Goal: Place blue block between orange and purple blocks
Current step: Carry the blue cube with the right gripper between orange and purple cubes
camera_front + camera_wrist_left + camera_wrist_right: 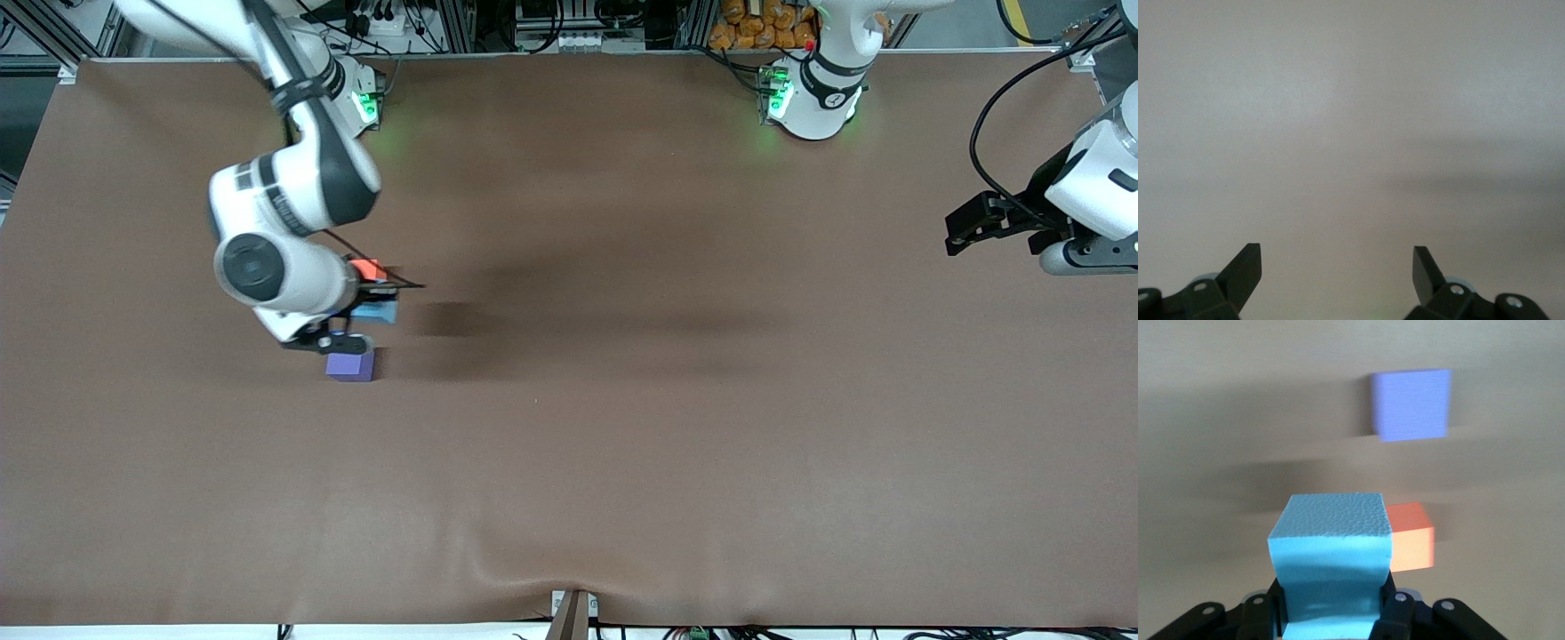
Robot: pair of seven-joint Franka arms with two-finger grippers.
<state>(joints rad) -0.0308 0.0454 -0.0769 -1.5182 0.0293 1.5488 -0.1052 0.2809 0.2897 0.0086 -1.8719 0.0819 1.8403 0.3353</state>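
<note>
My right gripper (1331, 613) pinches the blue block (1330, 553), its sides squeezed in, over the table (622, 400) between the orange block (366, 267) and the purple block (349, 365). My left gripper (1337, 267) (idle at its own end) waits with fingers spread.

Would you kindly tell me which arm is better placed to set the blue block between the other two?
The right: its pincer is shut on the blue block, beside the orange block and purple block. The left pincer waits open, off at its own end.
</note>
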